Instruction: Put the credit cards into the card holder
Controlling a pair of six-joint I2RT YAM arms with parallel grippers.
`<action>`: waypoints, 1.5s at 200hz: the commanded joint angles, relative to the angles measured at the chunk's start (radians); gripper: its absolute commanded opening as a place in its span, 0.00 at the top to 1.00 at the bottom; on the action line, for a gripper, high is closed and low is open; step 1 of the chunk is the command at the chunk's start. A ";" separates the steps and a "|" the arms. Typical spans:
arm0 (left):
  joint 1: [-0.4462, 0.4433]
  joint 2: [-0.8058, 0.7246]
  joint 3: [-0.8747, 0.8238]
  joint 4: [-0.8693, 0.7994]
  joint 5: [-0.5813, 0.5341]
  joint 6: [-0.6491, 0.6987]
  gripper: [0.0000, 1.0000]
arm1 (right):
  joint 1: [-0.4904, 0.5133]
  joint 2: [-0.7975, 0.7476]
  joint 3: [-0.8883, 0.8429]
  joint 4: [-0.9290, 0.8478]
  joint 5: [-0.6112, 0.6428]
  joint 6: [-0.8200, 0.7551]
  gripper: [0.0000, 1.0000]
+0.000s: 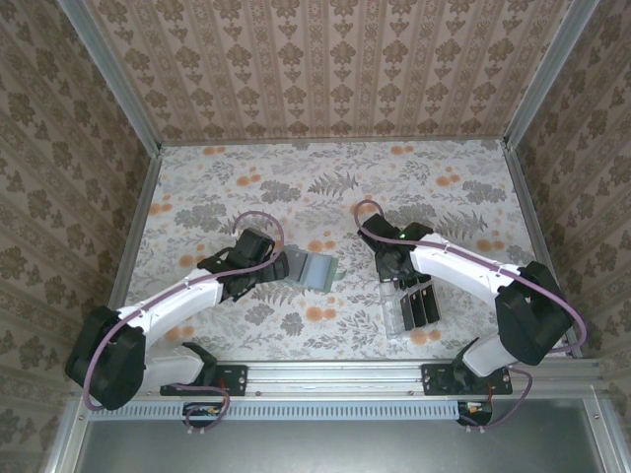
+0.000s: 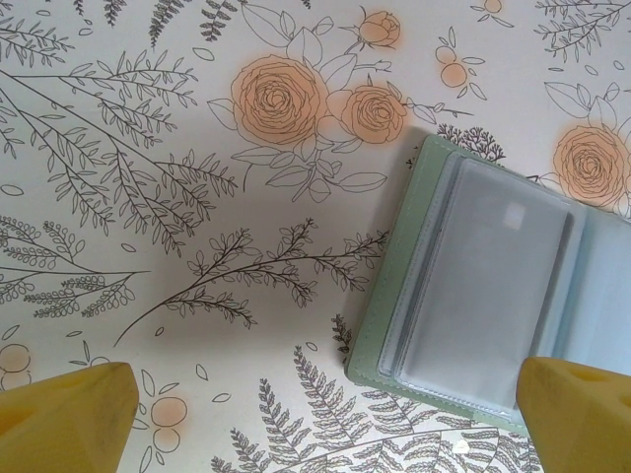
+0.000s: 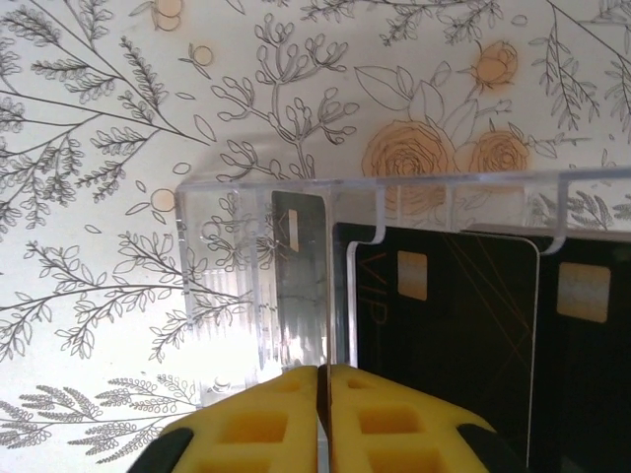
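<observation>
The card holder lies opened flat on the flowered desk, a little left of the middle. Its sage-green edge and a clear inner sleeve show in the left wrist view. The left hand sits just to the left of it, its yellow fingers spread wide. In the wrist view one fingertip is over bare desk and the other overlaps the holder's near corner; I cannot tell whether it touches. To the right of the middle and nearer the arm bases stands a clear plastic rack with the black credit cards held in its slots. The right hand is at the rack's far end. From the right wrist its yellow fingers are pressed together, with only a thin dark line between them, right at the rack. Straight ahead of that seam a narrow, grey-looking card stands in one slot, seen almost edge-on. Beside it are two black credit cards, each with a pale chip patch. I cannot tell whether the fingers have the narrow card's edge caught between them. The holder and the rack lie well apart.
</observation>
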 commanded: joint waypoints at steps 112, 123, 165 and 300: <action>0.005 -0.002 0.006 -0.005 -0.012 0.018 0.00 | -0.017 -0.229 0.073 0.038 -0.215 0.055 1.00; 0.007 -0.004 0.005 -0.007 -0.021 0.017 0.00 | -0.009 -0.226 0.063 0.103 -0.259 0.094 1.00; 0.026 -0.005 0.014 -0.026 -0.036 0.016 0.00 | 0.084 -0.078 0.049 0.394 -0.299 0.265 1.00; 0.047 -0.031 0.003 -0.030 -0.024 0.021 0.00 | 0.236 0.310 0.189 0.602 -0.191 0.494 1.00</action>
